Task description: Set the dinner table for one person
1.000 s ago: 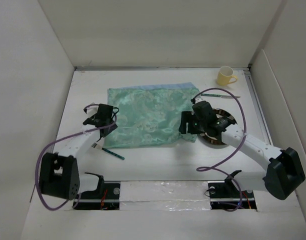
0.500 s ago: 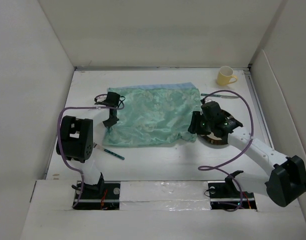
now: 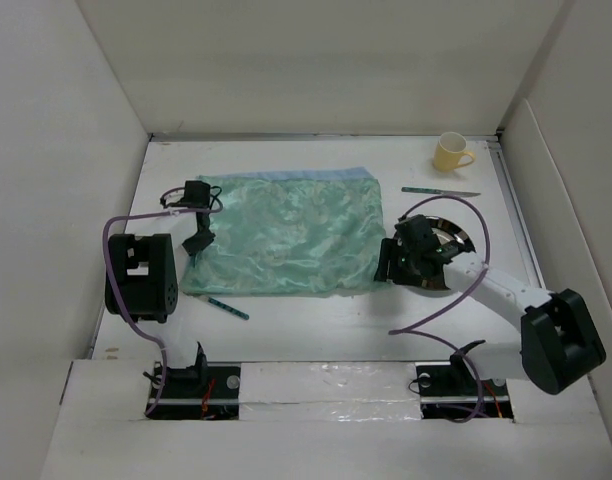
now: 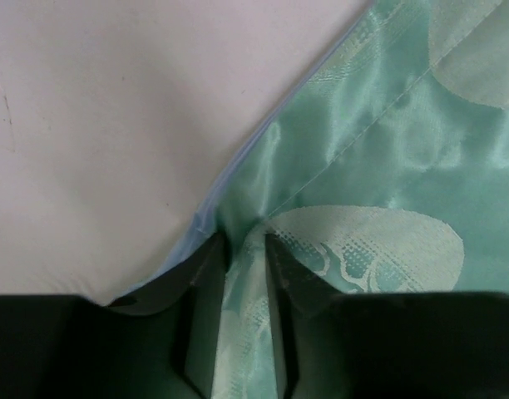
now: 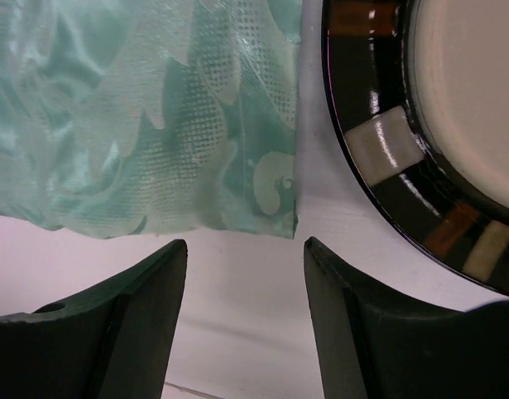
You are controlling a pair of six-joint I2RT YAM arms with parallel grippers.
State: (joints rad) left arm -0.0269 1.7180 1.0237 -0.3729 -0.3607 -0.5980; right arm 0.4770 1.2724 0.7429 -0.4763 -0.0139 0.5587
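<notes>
**Fig.** White counter [image 3: 306,325], walled by panels, bears every item. Left pincer [image 4: 244,299] is easing open at the left edge of the mint placemat [image 3: 286,235], a slight gap only its wrist view resolves. Right pincer [image 5: 246,324] is released over the placemat's right corner, beside the plate [image 5: 375,145]. The overhead view alone shows 1 yellow mug [image 3: 451,152], far right.

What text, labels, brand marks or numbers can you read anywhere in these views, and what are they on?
None: no view shows any readable text.
placemat: woven pattern only, no words.
plate: coloured blocks on the rim, no lettering.
yellow mug: too small to tell any marking.
knife and teal-handled utensil: too small to tell.
dinner table: plain white, no print.
</notes>
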